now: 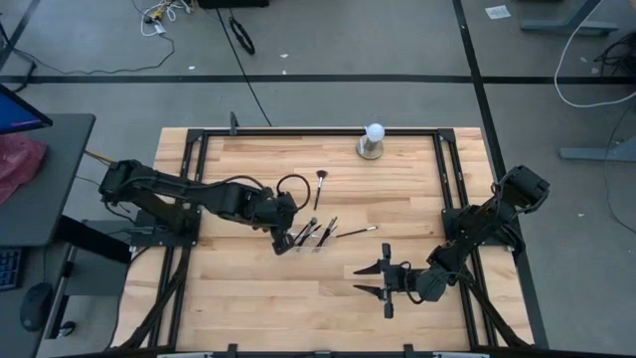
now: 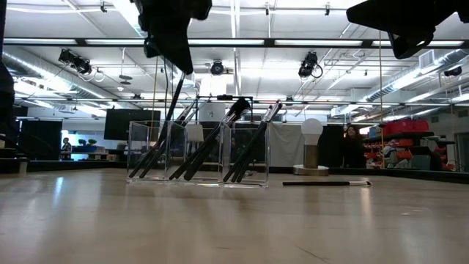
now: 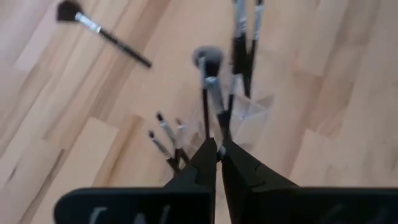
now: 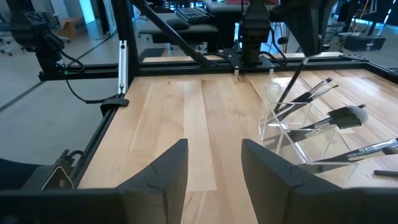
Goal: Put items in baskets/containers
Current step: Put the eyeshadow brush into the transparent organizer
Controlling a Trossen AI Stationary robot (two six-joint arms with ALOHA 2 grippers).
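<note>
the left gripper [image 1: 288, 220] hangs over the clear plastic compartmented holder [image 2: 198, 154] at mid-table, jaws pinched on a thin dark-handled makeup brush [image 2: 174, 110] whose lower end is inside the holder. such a brush looks light, stiff and slick, so a grip mid-handle, clear of the soft bristles, seems best. other brushes lean in the compartments; their crossed handles could snag. a fan-headed brush [image 1: 321, 183] lies behind the holder and a slim silver-ferruled one [image 1: 356, 233] lies beside it. the white ball on a round metal base [image 1: 372, 140] stands well apart. the right gripper [image 1: 383, 280] waits, partly open and empty, near the front edge.
</note>
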